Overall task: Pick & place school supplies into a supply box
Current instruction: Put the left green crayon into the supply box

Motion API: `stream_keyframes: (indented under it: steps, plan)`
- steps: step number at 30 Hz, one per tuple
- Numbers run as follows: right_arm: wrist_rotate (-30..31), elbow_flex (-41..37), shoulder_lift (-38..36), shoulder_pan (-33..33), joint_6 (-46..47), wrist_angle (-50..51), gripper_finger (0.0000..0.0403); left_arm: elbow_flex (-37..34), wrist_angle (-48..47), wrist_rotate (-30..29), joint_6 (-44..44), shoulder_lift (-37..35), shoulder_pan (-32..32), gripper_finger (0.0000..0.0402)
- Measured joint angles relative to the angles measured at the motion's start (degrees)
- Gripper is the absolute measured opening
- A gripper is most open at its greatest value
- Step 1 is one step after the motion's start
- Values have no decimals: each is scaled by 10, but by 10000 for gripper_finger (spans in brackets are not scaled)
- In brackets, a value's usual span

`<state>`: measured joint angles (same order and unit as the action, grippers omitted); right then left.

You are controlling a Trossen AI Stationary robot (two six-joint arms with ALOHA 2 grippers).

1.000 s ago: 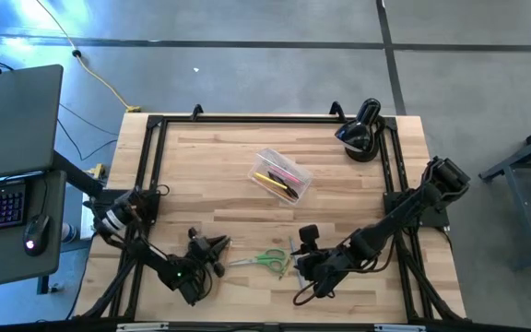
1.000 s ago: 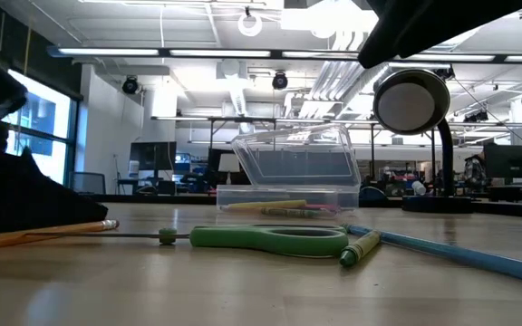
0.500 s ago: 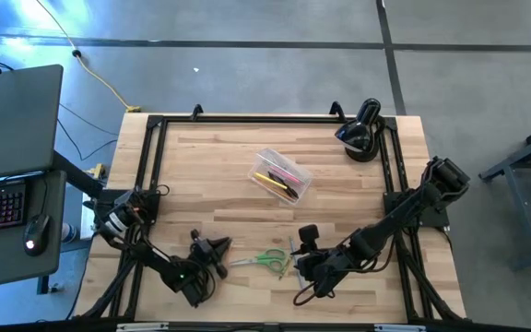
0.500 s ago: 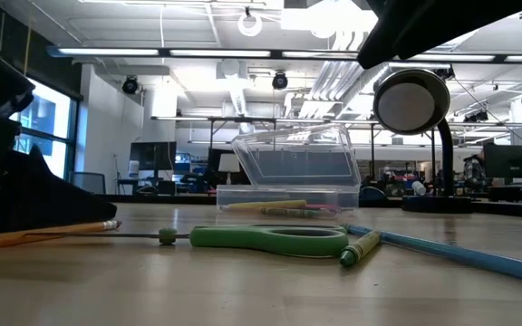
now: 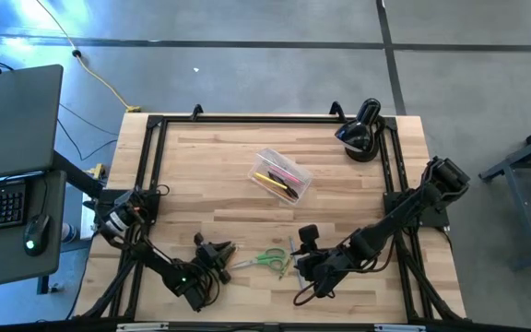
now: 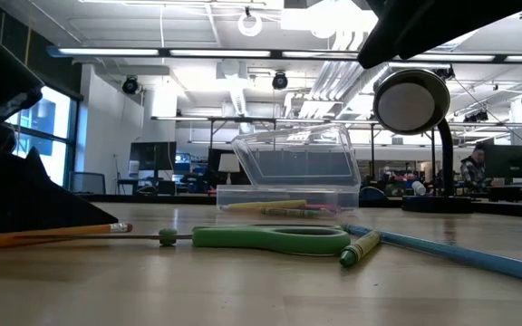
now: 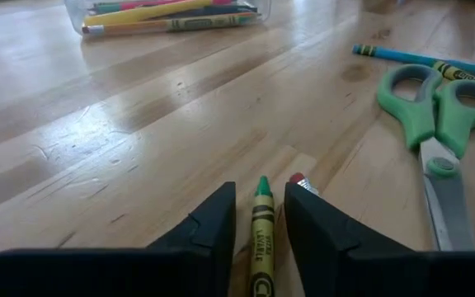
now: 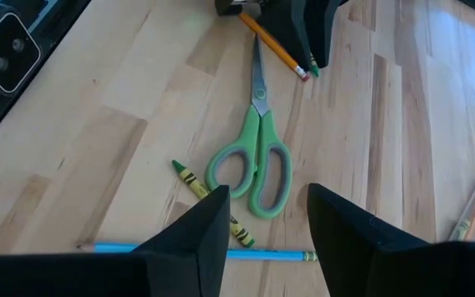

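My left gripper (image 5: 218,254) is low at the table's near left, just left of the green-handled scissors (image 5: 265,260). Its fingers are nearly together around a green crayon (image 7: 262,231). An orange pencil (image 8: 275,43) runs under that gripper; its red eraser end (image 7: 298,178) shows past one fingertip. My right gripper (image 8: 266,223) hangs open over the scissors (image 8: 254,165), touching nothing. The clear supply box (image 5: 281,175) sits mid-table with its lid up, holding several pencils and crayons (image 7: 163,12). My left gripper has the green crayon between its two fingers, the pointed tip (image 7: 262,183) sticking out just past them. The fingers lie along the crayon, slanting down from the table's left. The orange pencil (image 6: 53,234) lies flat on the table beside one finger (image 7: 312,223); the finger hides whether they touch.
A blue pencil (image 8: 196,250) and a second green crayon (image 8: 209,206) lie by the scissors' handles, under my right gripper. A black lamp (image 5: 362,131) stands at the far right corner. A dark frame (image 5: 150,166) runs round the table's edges. Bare wood lies between the scissors and the box.
My left gripper has moved a little toward the table's right, closer to the scissors. The orange pencil has slid lengthwise along the table with it, its eraser end now nearer the scissors' pivot. The scissors, the box and my right arm have kept still.
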<state>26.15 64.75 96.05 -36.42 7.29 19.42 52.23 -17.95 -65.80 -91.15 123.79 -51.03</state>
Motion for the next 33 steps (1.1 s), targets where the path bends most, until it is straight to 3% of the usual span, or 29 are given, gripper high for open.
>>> stream_keyframes:
  steps: [8, 16, 24, 27, 33]
  plan:
    - [-2, 0, 0, 0, 1, 0, 142, 0, -8, -1, -5, 0, 12, 134]
    - [-1, 0, 0, 0, -10, 0, 142, -1, 4, -5, 2, 0, 14, 38]
    - [2, 0, 0, 0, -7, 0, 142, 6, -28, -22, -57, -2, 27, 44]
    - [6, 0, 0, 2, 6, -8, 142, 14, -71, -1, -91, -25, 53, 42]
    - [29, 0, 0, 4, 11, -9, 142, 9, -113, 39, -36, -86, 138, 40]
